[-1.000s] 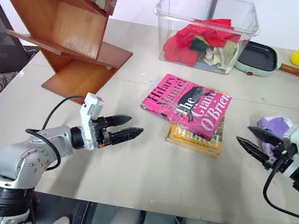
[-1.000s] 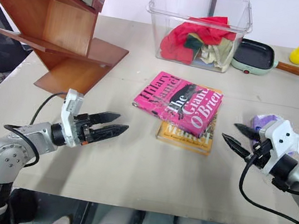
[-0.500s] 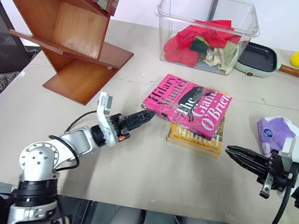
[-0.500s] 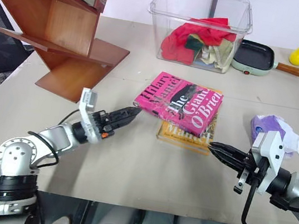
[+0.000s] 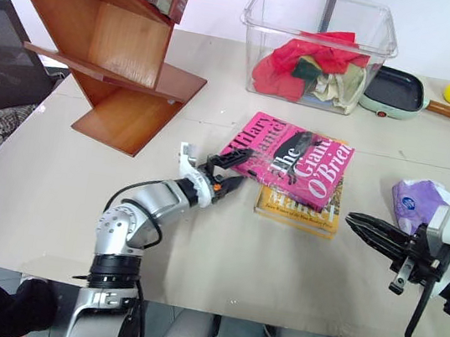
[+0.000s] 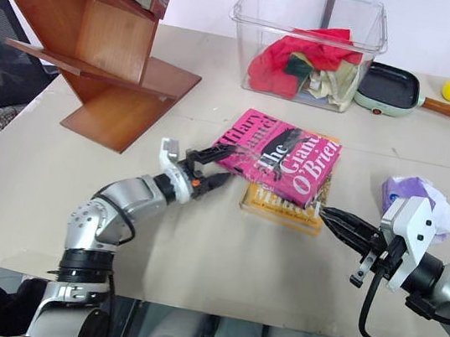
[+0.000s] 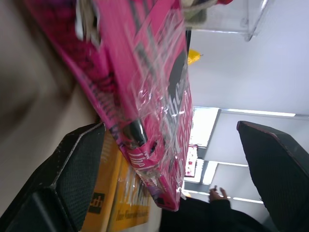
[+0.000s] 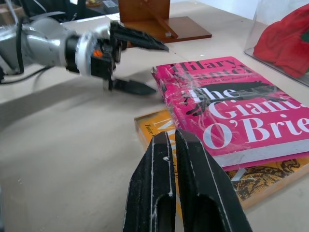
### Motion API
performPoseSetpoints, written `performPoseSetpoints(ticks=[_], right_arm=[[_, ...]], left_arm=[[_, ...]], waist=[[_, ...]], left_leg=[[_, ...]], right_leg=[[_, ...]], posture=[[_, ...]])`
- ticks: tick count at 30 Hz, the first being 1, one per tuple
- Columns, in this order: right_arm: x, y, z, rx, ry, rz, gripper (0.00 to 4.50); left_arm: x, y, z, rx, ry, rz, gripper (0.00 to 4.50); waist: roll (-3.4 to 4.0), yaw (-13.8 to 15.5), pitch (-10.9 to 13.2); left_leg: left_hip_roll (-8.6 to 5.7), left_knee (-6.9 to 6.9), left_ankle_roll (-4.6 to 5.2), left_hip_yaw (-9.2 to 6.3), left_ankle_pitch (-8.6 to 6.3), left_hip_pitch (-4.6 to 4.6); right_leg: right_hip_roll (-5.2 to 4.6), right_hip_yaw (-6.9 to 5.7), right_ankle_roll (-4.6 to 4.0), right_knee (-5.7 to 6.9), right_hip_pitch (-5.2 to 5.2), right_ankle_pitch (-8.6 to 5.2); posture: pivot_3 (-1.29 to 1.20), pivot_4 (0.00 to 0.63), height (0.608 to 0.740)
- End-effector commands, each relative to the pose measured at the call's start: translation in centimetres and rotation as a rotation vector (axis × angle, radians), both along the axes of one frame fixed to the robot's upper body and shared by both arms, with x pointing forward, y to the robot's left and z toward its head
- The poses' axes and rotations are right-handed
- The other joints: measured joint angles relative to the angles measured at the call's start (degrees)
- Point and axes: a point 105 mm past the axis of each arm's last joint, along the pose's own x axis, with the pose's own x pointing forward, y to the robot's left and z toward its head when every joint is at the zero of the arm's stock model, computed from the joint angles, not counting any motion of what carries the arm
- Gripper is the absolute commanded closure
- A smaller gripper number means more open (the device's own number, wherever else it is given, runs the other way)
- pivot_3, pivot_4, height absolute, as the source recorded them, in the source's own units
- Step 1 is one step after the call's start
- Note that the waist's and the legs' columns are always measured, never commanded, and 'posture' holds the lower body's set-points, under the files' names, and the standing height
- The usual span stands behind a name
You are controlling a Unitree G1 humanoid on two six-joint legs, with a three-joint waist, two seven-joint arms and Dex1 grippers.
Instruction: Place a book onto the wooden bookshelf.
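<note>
Beige tabletop carries everything. On it the left gripper stands spread wide, one finger above and one below the near-left corner of the book, not clamped. Beyond those fingers the pink book lies flat on a yellow book, long axis running away rightward. Farther left stands the wooden bookshelf. The right gripper, pinched empty, points at the stack's right edge.

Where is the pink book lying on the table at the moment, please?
The pink book lies mid-table on a yellow book, in front of the clear bin.
</note>
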Motion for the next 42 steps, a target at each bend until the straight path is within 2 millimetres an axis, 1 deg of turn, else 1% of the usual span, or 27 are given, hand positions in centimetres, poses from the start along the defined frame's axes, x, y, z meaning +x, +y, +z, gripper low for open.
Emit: performPoseSetpoints(ticks=[1,7,14,25,26,27,29,30,31,32,34,35,37,38,40,42], right_arm=[[-0.4,0.0,1.3,0.007,-0.069,-0.006,4.39],[-0.5,0.1,1.1,0.003,-0.072,-0.022,4.39],[-0.1,-0.1,1.0,-0.024,-0.101,-0.063,4.39],[-0.1,-0.4,1.0,-0.040,-0.111,-0.090,4.39],[0.0,-0.5,1.1,-0.042,-0.113,-0.093,4.50],[0.0,-0.6,1.1,-0.044,-0.113,-0.096,4.50],[0.0,-0.8,1.1,-0.050,-0.114,-0.102,4.50],[0.0,-0.8,1.0,-0.052,-0.114,-0.104,4.50],[0.0,-0.8,1.1,-0.053,-0.114,-0.105,4.50],[-0.1,-0.9,1.1,-0.056,-0.115,-0.107,4.50],[-0.1,-0.9,1.1,-0.056,-0.115,-0.113,4.50],[-0.1,-1.0,1.2,-0.056,-0.116,-0.115,4.50],[-0.1,-1.1,1.3,-0.058,-0.118,-0.120,4.50],[-0.1,-1.1,1.3,-0.058,-0.119,-0.122,4.50],[-0.1,-1.1,1.3,-0.056,-0.121,-0.125,4.50],[0.0,-1.2,1.4,-0.053,-0.122,-0.128,4.50]], left_arm=[[0.2,-0.8,0.4,-0.016,-0.003,-0.011,0.00],[0.8,-1.5,0.0,-0.042,0.028,-0.004,0.00],[1.3,-2.4,-0.5,-0.067,0.062,-0.027,0.00],[3.1,-2.5,-0.8,-0.135,0.102,0.074,0.00],[3.1,-2.6,-0.8,-0.144,0.099,0.073,0.52],[3.2,-2.8,-0.8,-0.146,0.098,0.070,0.86],[3.3,-3.0,-0.8,-0.155,0.095,0.072,1.78],[3.3,-3.0,-0.8,-0.159,0.094,0.073,2.33],[3.4,-3.1,-0.7,-0.160,0.094,0.074,2.68],[3.4,-3.1,-0.7,-0.161,0.091,0.073,3.36],[3.4,-3.1,-0.1,-0.178,0.070,0.066,4.20],[3.3,-3.1,0.2,-0.185,0.059,0.065,4.40],[3.1,-2.8,1.1,-0.178,0.006,0.049,4.41],[2.9,-2.6,2.0,-0.180,-0.033,0.040,4.41],[2.4,-2.2,3.7,-0.127,-0.155,0.013,4.41],[2.3,-1.7,5.1,-0.111,-0.227,0.009,4.41]], waist=[[0.00,-0.1,0.0],[-0.01,0.0,0.0],[-0.02,0.0,0.0],[-0.03,0.1,0.0],[-0.03,0.1,0.0],[-0.03,0.1,0.0],[-0.03,0.2,0.0],[-0.03,0.2,0.0],[-0.03,0.2,0.0],[-0.03,0.3,0.0],[-0.04,0.3,0.0],[-0.04,0.3,0.0],[-0.04,0.3,0.0],[-0.05,0.3,0.0],[-0.07,0.2,0.0],[-0.09,0.0,0.0]], left_leg=[[0.01,0.00,0.00,0.01,0.00,0.01],[0.00,0.01,0.01,0.03,0.00,0.00],[-0.01,0.04,0.01,0.03,0.00,0.00],[-0.03,0.12,0.01,0.02,0.00,-0.02],[-0.03,0.13,0.01,0.02,-0.01,-0.02],[-0.03,0.14,0.01,0.02,-0.01,-0.01],[-0.03,0.16,0.02,0.02,-0.01,-0.02],[-0.03,0.17,0.02,0.01,-0.01,-0.02],[-0.04,0.18,0.02,0.00,-0.01,-0.02],[-0.03,0.19,0.02,-0.01,-0.01,-0.02],[-0.03,0.20,0.02,-0.01,-0.01,-0.03],[-0.03,0.21,0.02,-0.02,-0.01,-0.03],[-0.03,0.21,0.02,-0.05,-0.01,-0.03],[-0.03,0.21,0.02,-0.05,-0.01,-0.04],[-0.03,0.21,0.02,-0.07,-0.01,-0.07],[-0.02,0.21,0.02,-0.07,-0.01,-0.11]], right_leg=[[0.01,0.02,0.00,0.00,0.00,0.00],[0.02,0.02,0.00,0.00,0.01,0.00],[0.03,0.02,0.00,-0.01,0.01,0.00],[0.03,-0.01,0.00,-0.04,0.08,0.00],[0.03,-0.01,0.00,-0.05,0.09,-0.01],[0.04,-0.01,0.00,-0.05,0.09,-0.01],[0.04,-0.03,0.00,-0.05,0.11,-0.01],[0.04,-0.04,0.00,-0.06,0.11,-0.01],[0.04,-0.04,0.00,-0.06,0.13,-0.01],[0.04,-0.06,0.00,-0.07,0.14,-0.01],[0.04,-0.08,0.01,-0.08,0.16,-0.01],[0.04,-0.09,0.01,-0.09,0.16,-0.01],[0.04,-0.09,0.01,-0.10,0.16,-0.01],[0.04,-0.09,0.01,-0.11,0.16,-0.01],[0.05,-0.12,0.01,-0.11,0.15,-0.01],[0.07,-0.15,0.01,-0.12,0.13,-0.01]], posture=[[0.00,0.150,0.740],[0.00,0.150,0.740],[0.00,0.150,0.740],[0.00,0.150,0.740],[0.00,0.150,0.740],[0.00,0.150,0.740],[0.00,0.150,0.740],[0.00,0.150,0.740],[0.00,0.150,0.740],[0.00,0.150,0.740],[0.00,0.150,0.740],[0.00,0.150,0.740],[0.00,0.150,0.740],[0.00,0.150,0.740],[0.00,0.150,0.740],[0.00,0.150,0.740]])
